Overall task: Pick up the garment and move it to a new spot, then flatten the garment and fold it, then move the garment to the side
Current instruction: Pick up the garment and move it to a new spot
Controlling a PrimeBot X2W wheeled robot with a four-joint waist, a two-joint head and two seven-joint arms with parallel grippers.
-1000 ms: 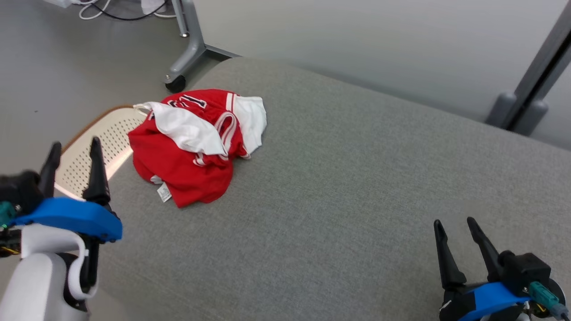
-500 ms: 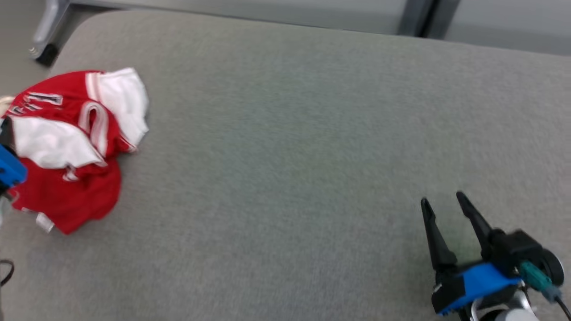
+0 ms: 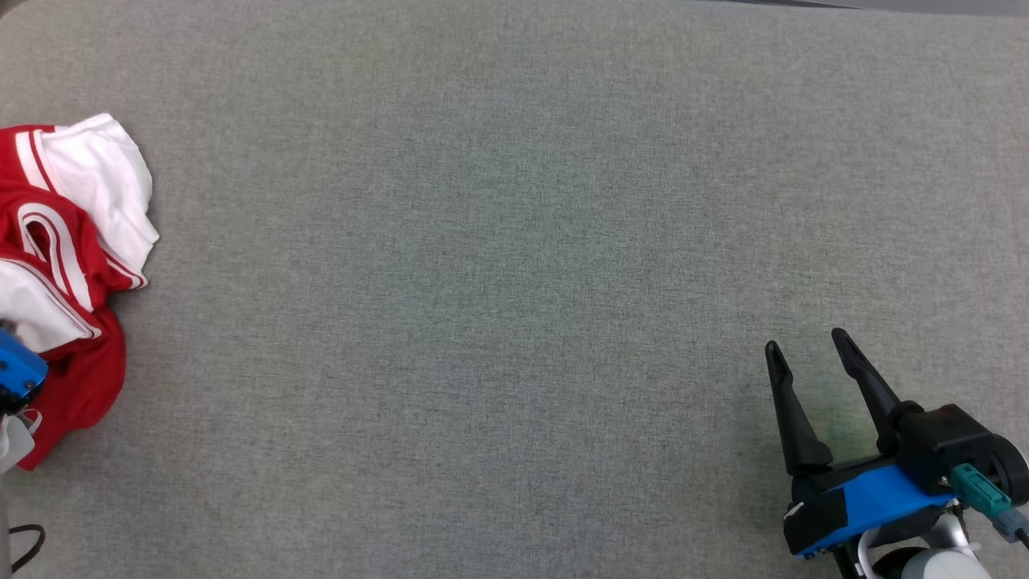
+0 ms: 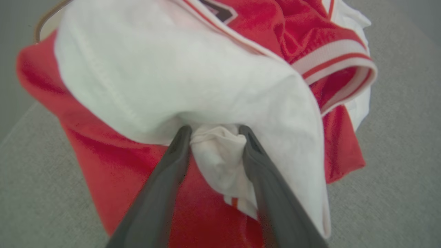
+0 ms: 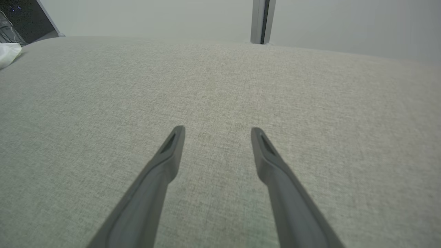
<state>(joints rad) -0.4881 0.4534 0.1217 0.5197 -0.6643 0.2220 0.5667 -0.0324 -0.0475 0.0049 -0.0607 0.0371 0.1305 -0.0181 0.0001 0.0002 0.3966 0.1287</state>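
The garment [image 3: 64,241], a crumpled red jersey with white panels and striped trim, lies on the grey fabric table [image 3: 514,241] at the left edge of the head view. In the left wrist view my left gripper [image 4: 213,129] is pressed into the garment [image 4: 172,69], with a bunched white fold squeezed between its two fingers. The blue mount of that gripper [image 3: 16,370] shows over the jersey's near part. My right gripper [image 3: 807,342] hovers low over bare cloth at the lower right, far from the jersey, and is open and empty [image 5: 217,129].
A tan basket rim [image 4: 44,20] peeks out behind the jersey. A grey post [image 5: 260,20] stands beyond the table's far edge. A dark cable [image 3: 24,539] loops at the lower left corner. Bare grey cloth [image 5: 220,86] stretches between the two grippers.
The head camera has swung right and down, so the jersey now sits at the view's left edge. My left gripper has gone from standing open beside the jersey to closing on a white fold.
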